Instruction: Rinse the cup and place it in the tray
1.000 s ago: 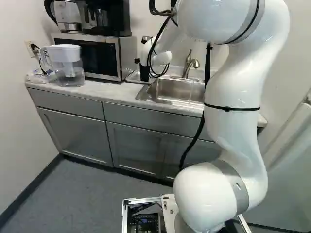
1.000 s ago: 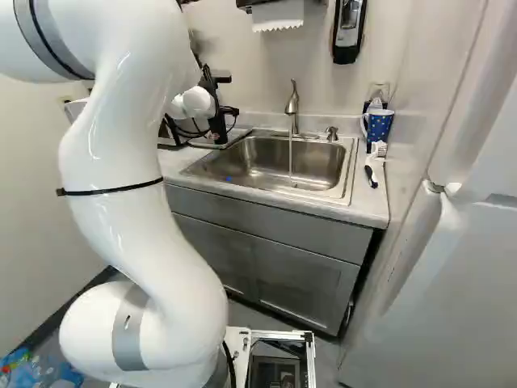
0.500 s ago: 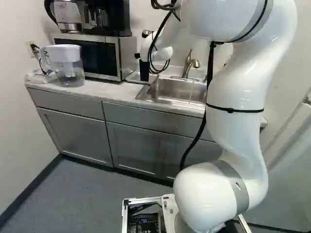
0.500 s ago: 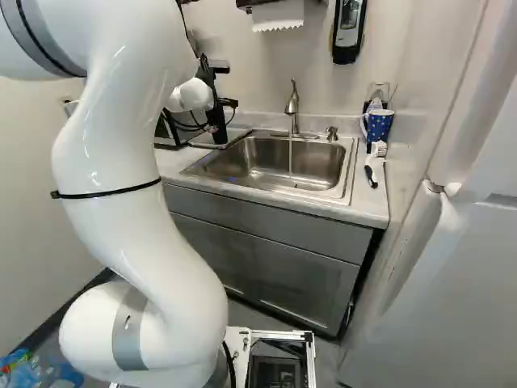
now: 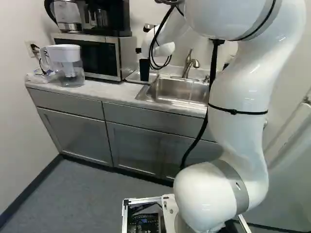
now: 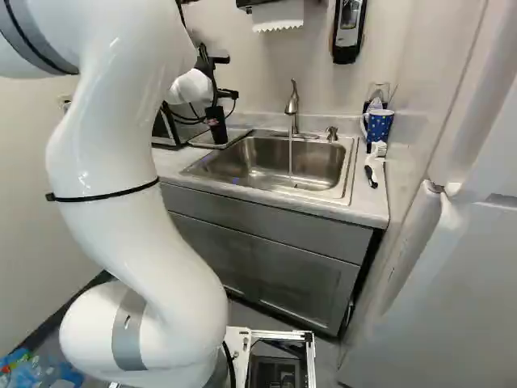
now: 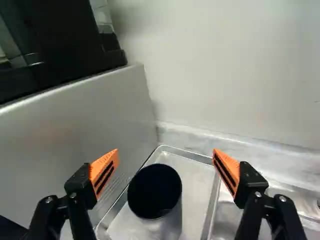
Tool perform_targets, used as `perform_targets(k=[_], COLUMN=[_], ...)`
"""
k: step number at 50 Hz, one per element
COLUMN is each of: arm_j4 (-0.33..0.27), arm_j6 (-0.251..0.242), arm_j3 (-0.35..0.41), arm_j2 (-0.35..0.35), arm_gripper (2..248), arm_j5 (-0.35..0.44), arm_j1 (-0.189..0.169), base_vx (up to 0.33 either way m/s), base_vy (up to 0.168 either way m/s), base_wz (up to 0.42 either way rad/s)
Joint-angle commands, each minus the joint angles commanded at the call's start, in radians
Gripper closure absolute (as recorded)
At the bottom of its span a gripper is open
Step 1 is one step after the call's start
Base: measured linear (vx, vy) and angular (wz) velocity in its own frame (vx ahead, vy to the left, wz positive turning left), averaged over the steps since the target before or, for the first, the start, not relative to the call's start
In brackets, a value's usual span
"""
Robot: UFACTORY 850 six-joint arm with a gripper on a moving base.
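Observation:
The black cup (image 5: 144, 70) stands upright in the metal tray (image 6: 196, 140), left of the sink. In the right base view my gripper (image 6: 222, 77) hangs just above it, with cables beside it. The wrist view shows the gripper (image 7: 166, 156) wide open, its orange pads apart and touching nothing. Below and between the fingers is the cup's dark round mouth (image 7: 154, 191); the tray's rim (image 7: 212, 200) runs beside it. A thin stream of water falls from the faucet (image 6: 292, 105) into the sink (image 6: 275, 166).
The microwave (image 5: 92, 54) stands close beside the tray, with a coffee machine (image 5: 109, 18) on top. A wall rises behind the tray. A water pitcher (image 5: 68, 65) is farther left; a blue dotted mug (image 6: 378, 125) and a brush (image 6: 372, 171) lie right of the sink.
My gripper has risen off the cup, still open, and the arm has drawn back a little. The cup has stayed in place in the tray, and more of it shows. The base has not moved.

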Motion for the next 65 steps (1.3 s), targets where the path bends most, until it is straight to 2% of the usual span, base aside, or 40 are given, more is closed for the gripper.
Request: perform_targets(k=[17,40,65], arm_j4=[-0.011,-0.103,-0.104], arm_j6=[0.000,0.000,0.000], arm_j3=[-0.009,0.025,0.055], arm_j2=[0.023,0.096,0.159], arm_gripper=[3,3,3], arm_j5=[0.000,-0.007,-0.009], arm_j1=[-0.028,-0.083,-0.148], base_vx=[0.000,0.000,0.000], base_vy=[0.000,0.000,0.000], base_wz=[0.000,0.000,0.000])
